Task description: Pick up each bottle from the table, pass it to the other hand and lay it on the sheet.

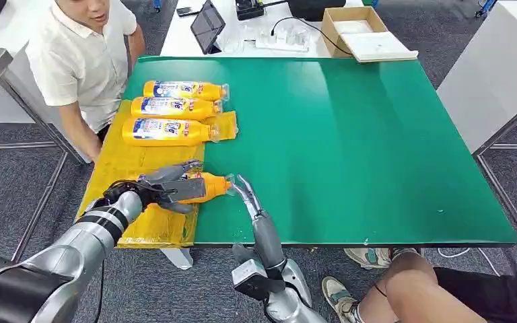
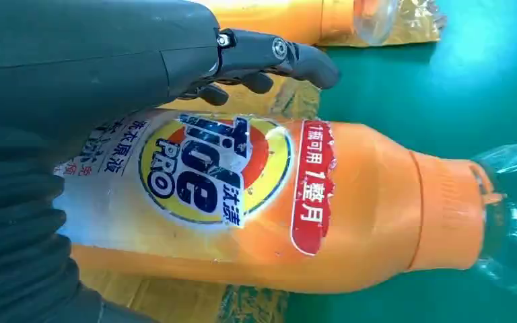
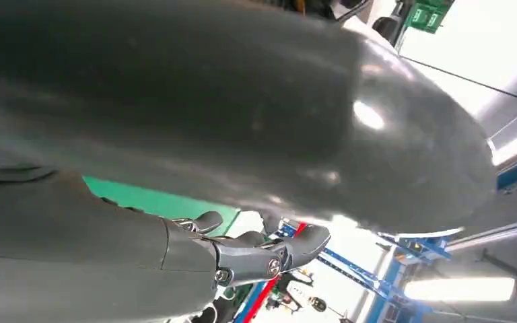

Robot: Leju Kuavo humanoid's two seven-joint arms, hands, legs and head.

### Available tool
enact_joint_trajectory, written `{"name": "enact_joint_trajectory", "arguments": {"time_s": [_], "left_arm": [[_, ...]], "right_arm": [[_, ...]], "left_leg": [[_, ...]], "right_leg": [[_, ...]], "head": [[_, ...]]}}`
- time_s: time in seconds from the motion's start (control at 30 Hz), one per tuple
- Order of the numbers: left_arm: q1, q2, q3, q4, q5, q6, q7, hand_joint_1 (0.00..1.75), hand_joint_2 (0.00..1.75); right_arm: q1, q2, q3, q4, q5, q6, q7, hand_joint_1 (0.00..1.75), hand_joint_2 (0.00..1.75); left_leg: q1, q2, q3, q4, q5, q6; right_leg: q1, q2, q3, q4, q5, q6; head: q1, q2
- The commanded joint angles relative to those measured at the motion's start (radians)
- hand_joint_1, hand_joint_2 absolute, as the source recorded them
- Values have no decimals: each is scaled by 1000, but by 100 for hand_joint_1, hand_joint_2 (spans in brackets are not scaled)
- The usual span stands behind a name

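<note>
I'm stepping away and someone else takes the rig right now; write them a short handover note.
Left hand: open above a bottle lying on the sheet's near edge, cap end out over the green table.
Right hand: holds nothing, fingers beside the bottle's cap; whether they touch is unclear.
Done: three bottles lie side by side on the sheet's far part, a fourth nearer.
Left: move the hands clear. No other bottles wait on the table.
A person sits by the table's far left corner.
</note>
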Motion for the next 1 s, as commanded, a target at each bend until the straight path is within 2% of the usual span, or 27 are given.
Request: {"name": "enact_joint_trajectory", "arguments": {"time_s": [0.03, 0.1, 0.17, 0.37, 0.5, 0.67, 0.77, 0.8, 0.83, 0.9, 1.0], "left_arm": [[157, 7, 104, -141, 272, 108, -293, 0, 175], [245, -10, 136, -341, 445, 99, -340, 0, 175], [300, -15, 149, -477, 608, 37, -297, 0, 175], [351, -55, 235, -585, 957, -72, -195, 0, 175], [440, -93, 237, -738, 1099, -41, -185, 0, 175], [625, -110, 140, -1035, 1134, 54, -208, 0, 175], [700, -115, 115, -1115, 1158, 73, -209, 0, 175], [739, -122, 112, -1147, 1181, 69, -207, 0, 175], [784, -122, 104, -1178, 1184, 70, -207, 0, 175], [850, -136, 106, -1211, 1160, 111, -216, 0, 175], [918, -158, 100, -1231, 1101, 197, -248, 0, 175]], "right_arm": [[-48, -64, 98, 82, -44, -20, -32, 0, 0], [-50, -65, 121, 70, -62, -23, -32, 0, 0], [-49, -62, 129, 59, -64, -28, -32, 0, 0], [-21, -77, 172, -26, -52, -69, -32, 0, 0], [-4, -94, 210, -90, -52, -109, -32, 0, 0], [60, -104, 161, -239, -55, -258, -32, 0, 0], [115, -114, 91, -323, -57, -321, -32, 0, 0], [151, -113, 29, -374, -17, -347, -32, 0, 0], [193, -109, -42, -416, 10, -347, -32, 0, 175], [246, -98, -145, -497, -31, -347, -32, 0, 175], [302, -33, -322, -605, 13, -347, -32, 0, 175]], "left_leg": [[-1, 4, 7, -3, -1, 0], [0, 3, 5, -2, -2, 0], [0, 4, 6, -1, -3, -1], [0, 3, 3, 0, -3, -1], [0, 2, 2, 0, -2, -1], [0, 3, 3, 0, -4, 0], [0, 3, 4, 0, -5, 0], [0, 2, 2, 0, -4, 0], [0, 1, 2, -1, -4, -1], [-1, 1, 3, -1, -5, -1], [-1, 1, 3, -1, -6, -1]], "right_leg": [[-1, 3, 5, -2, -1, -1], [0, 2, 4, -1, -2, -1], [0, 2, 5, -1, -2, -1], [1, 1, 2, -1, -2, -2], [0, 1, 1, -1, -2, -1], [0, 1, 2, -1, -4, -1], [0, 1, 3, -1, -4, -1], [0, 0, 1, -1, -3, -1], [0, 0, 1, -1, -3, -1], [0, -1, 2, -2, -4, -1], [-1, -1, 1, -1, -5, -2]], "head": [[0, 0], [0, 0], [0, 0], [0, 0], [0, 0], [0, 0], [0, 0], [0, 0], [0, 0], [0, 0], [0, 0]]}}
